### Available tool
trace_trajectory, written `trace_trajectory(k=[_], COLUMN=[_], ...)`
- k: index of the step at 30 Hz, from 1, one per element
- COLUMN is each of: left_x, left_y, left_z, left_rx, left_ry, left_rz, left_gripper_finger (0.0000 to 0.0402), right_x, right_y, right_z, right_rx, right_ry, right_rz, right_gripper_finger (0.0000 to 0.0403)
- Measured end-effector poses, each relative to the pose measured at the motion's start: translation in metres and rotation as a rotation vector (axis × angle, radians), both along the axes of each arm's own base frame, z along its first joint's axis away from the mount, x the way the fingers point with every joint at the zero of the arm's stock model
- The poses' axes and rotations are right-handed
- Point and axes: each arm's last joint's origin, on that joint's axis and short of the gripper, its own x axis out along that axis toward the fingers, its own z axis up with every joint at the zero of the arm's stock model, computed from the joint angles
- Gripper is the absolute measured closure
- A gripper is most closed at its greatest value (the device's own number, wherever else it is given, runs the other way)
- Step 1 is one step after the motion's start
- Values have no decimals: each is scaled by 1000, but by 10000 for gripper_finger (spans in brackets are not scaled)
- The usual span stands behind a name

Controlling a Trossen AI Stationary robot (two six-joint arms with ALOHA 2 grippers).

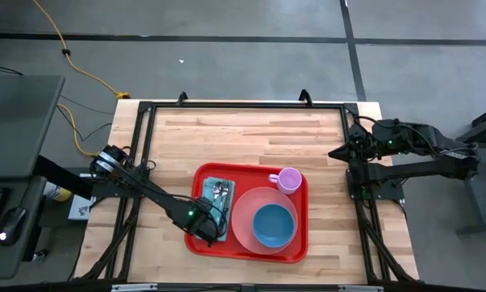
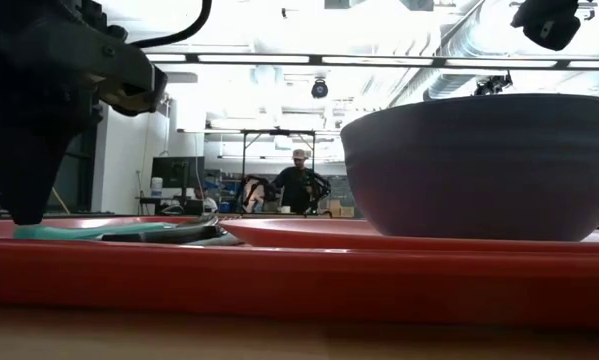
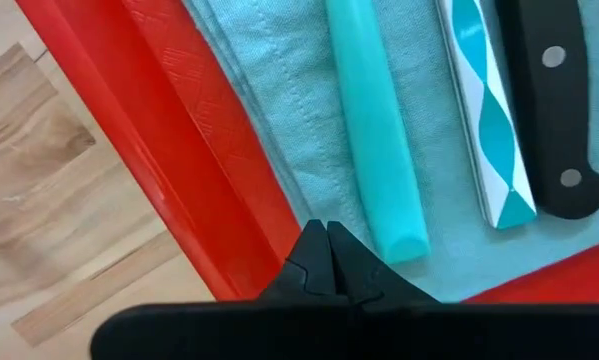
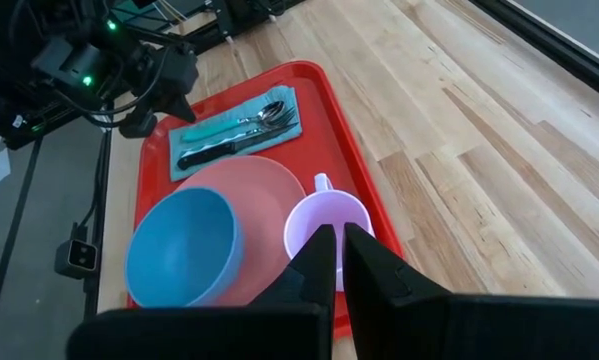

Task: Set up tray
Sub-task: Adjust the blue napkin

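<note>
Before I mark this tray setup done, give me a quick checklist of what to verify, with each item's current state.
1. Pink plate sits inside the red tray: ok.
2. Blue bowl rests on the plate: ok.
3. Purple cup upright on the tray beside the plate: ok.
4. Cutlery lies on the teal napkin: ok.
5. Left end effector shut, holding nothing, over the napkin's edge: ok.
6. Right end effector shut, off to the table's right side: ok.
</note>
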Motion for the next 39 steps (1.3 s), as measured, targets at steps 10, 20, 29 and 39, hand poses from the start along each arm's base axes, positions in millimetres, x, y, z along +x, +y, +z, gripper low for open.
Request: trace_trajectory(k=[10,20,29,39], left_x=[1,1,10,12], left_y=[0,0,3,6], left_z=[-1,-1,-9,-9], left_rx=[2,5,-4,-9], left_ry=[-5,-8,-22,-35], left_rz=[3,4,31,59], left_gripper_finger=[395,395,395,393], right_x=[0,0,0,0], right_y=[0,0,0,0], right_z=[0,0,0,0], right_rx=[1,-4,-4,-1], right_ry=[0,0,0,0], right_rz=[1,6,7,12], right_gripper_finger=[403,403,403,403])
